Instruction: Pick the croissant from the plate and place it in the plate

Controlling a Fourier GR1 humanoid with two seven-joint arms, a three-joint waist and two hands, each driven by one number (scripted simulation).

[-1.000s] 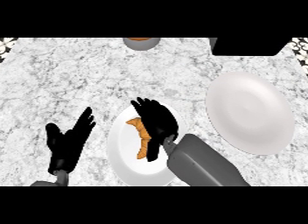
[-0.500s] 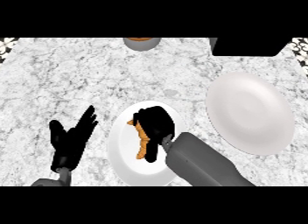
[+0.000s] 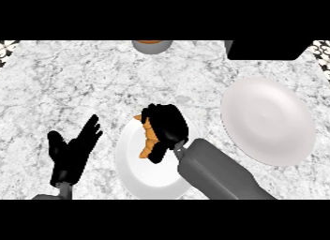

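Observation:
A golden-brown croissant [image 3: 147,140] is held just above a white plate [image 3: 143,176] at the lower middle of the head view. My right hand [image 3: 168,124] is over that plate with its fingers curled down round the croissant's upper right side, hiding part of it. A second, larger white plate [image 3: 266,120] sits bare to the right. My left hand [image 3: 72,152] rests open at the lower left, fingers up, beside the near plate.
The counter is grey-white marble. A round bowl-like object [image 3: 152,45] with something orange in it sits at the far edge. A dark block [image 3: 268,49] stands at the back right, just beyond the larger plate.
My right hand started to lift the croissant, which it had already closed its fingers round a moment ago. The left hand stayed put.

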